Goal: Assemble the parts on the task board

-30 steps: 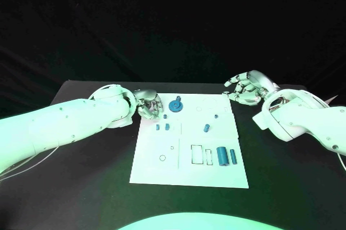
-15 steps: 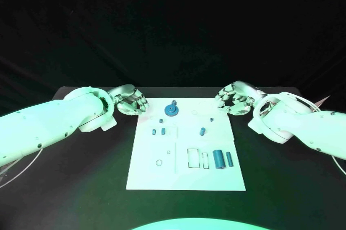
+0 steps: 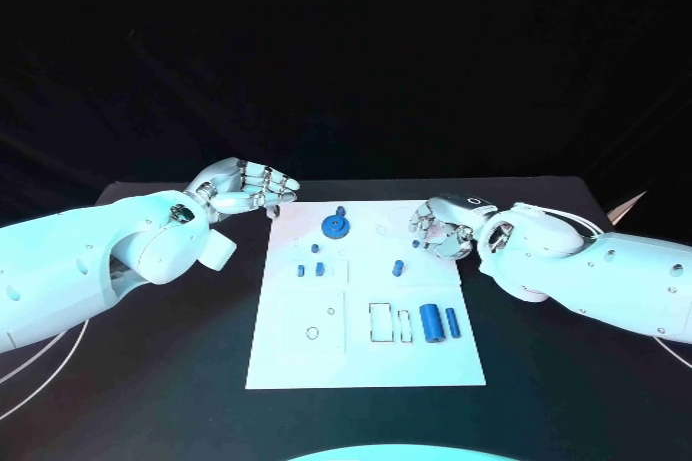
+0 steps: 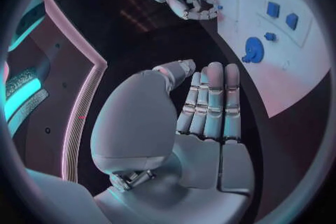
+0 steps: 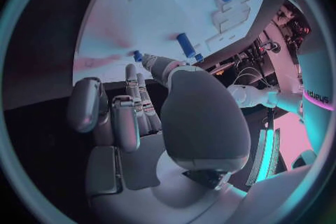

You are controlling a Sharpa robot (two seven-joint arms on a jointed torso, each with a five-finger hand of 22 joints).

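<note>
A black table (image 3: 159,381) under dark surroundings carries the white task board (image 3: 361,361), which lies lengthwise away from the robot, its long axis running from the near edge toward the far one. On it the blue parts are scattered. A round gear-like part (image 3: 338,226) sits near the far end. Two small pegs (image 3: 310,270) stand side by side left of the middle, and one short peg (image 3: 397,268) lies right of centre. Near the right edge of the near half a thick cylinder (image 3: 430,321) and a thinner one (image 3: 451,322) lie parallel, their long axes running along the board's length, just beside outlined rectangular slots (image 3: 381,321).

By the look of it little is done: the cylinders lie loose beside their slots, and several outlines and holes look unfilled.

The left hand (image 3: 242,188) hovers beyond the board's far left corner, fingers straight and pressed together, holding nothing. The right hand (image 3: 441,225) hangs over the board's far right corner, fingers loosely curled and apart; I see nothing in it.
</note>
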